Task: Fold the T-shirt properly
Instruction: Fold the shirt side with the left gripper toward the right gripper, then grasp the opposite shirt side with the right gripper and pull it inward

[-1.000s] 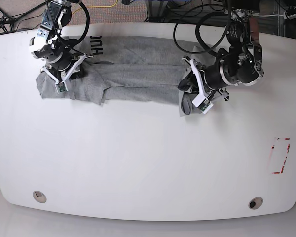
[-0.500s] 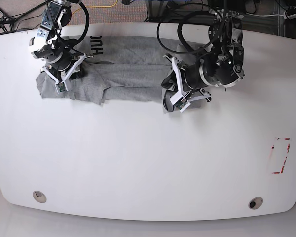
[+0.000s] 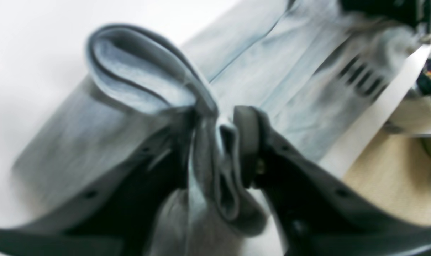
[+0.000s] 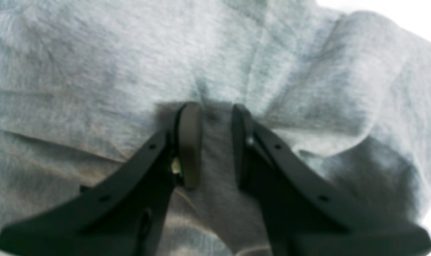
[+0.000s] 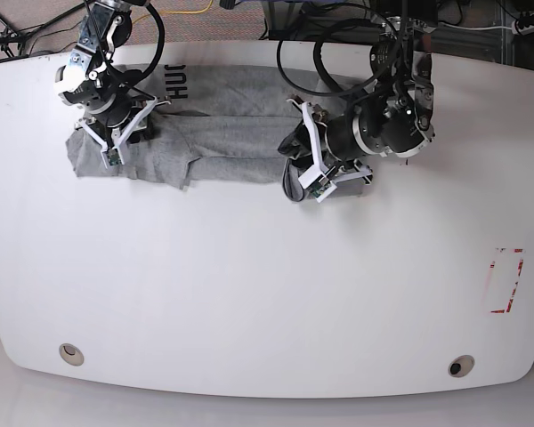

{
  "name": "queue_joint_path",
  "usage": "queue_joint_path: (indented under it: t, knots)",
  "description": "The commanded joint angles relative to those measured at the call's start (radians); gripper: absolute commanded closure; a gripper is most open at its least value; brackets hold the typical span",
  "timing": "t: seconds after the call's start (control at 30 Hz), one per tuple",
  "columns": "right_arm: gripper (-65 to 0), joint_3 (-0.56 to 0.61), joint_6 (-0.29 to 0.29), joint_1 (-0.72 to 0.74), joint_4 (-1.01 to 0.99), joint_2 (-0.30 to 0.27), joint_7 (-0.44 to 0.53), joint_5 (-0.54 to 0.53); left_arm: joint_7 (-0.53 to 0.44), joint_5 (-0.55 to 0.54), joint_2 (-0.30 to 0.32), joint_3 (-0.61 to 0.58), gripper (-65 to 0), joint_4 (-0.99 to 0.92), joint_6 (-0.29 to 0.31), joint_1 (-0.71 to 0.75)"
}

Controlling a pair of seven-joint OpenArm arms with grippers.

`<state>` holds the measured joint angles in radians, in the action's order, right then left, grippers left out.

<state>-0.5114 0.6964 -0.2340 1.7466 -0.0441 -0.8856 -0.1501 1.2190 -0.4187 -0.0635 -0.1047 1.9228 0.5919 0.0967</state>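
Observation:
The grey T-shirt (image 5: 231, 133) lies as a long folded strip across the far part of the white table (image 5: 249, 285). Its black lettering (image 5: 173, 83) shows near the left end. My left gripper (image 5: 299, 178) holds the strip's right end, doubled back toward the left. In the left wrist view a bunched fold (image 3: 215, 167) fills the gap between its fingers (image 3: 247, 142), and a loop of cloth (image 3: 140, 74) stands above them. My right gripper (image 5: 116, 147) presses on the shirt's left end. Its jaws (image 4: 217, 142) pinch a ridge of grey cloth (image 4: 94, 71).
A red and white marked rectangle (image 5: 505, 280) sits near the table's right edge. Two round holes (image 5: 71, 354) (image 5: 461, 366) lie near the front edge. Cables (image 5: 338, 53) hang over the back edge behind the left arm.
My left arm has moved leftward along the strip, carrying the shirt's right end with it and shortening the strip. Its jaws stand a little wider. The right arm has not moved.

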Motion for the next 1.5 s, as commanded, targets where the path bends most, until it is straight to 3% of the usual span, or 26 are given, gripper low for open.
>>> queue_joint_path:
  t: [0.0, 0.13, 0.27, 0.4, 0.73, 0.83, 0.97, 1.03, 1.27, 1.47]
  knots:
    - [-13.8, 0.000, 0.002, 0.005, 0.014, -0.004, -0.004, -0.003, -0.021, -0.026, -0.049, -0.003, -31.7, 0.024, 0.000, -0.013]
    - [-13.8, 0.000, 0.002, 0.006, 0.014, -0.004, -0.004, -0.003, -0.021, -0.050, -0.086, -0.042, -38.3, 0.033, 0.000, -0.018]
    - [-13.8, 0.000, 0.002, 0.006, 0.014, -0.004, -0.004, -0.003, 0.000, -0.104, -0.088, -0.088, -38.5, 0.051, 0.000, -0.051]
    - [-13.8, 0.000, 0.002, 0.006, 0.014, -0.004, -0.004, -0.003, 0.051, -0.141, -0.088, -0.036, -38.5, 0.065, 0.000, -0.082]
    - [-13.8, 0.000, 0.002, 0.002, 0.051, -0.003, -0.004, -0.004, 0.057, -0.056, 0.046, 0.159, -37.5, 0.027, 0.000, -0.105]
    - [-13.8, 0.000, 0.002, 0.002, 0.085, -0.003, -0.004, -0.004, 0.046, -0.041, 0.067, 0.194, -29.9, 0.022, 0.000, -0.096]
    - [-14.0, 0.000, 0.002, 0.005, 0.161, -0.001, -0.019, -0.004, 0.002, -0.038, 0.100, 0.211, -8.5, 0.022, 0.000, -0.053]
    - [-14.3, 0.000, 0.002, 0.006, 0.191, 0.014, -0.037, -0.004, -0.006, -0.038, 0.113, 0.211, -2.5, 0.019, 0.000, -0.041]
    - [-17.8, 0.001, 0.002, 0.046, 0.286, 0.033, -0.149, -0.013, -0.006, -0.038, 0.121, 0.216, -1.0, -0.092, 0.000, -0.024]
    - [-37.9, -0.099, 0.002, 0.106, 0.284, 0.028, -0.275, -0.088, -0.046, -0.038, 0.127, 0.217, -1.0, -0.185, 0.000, -0.008]
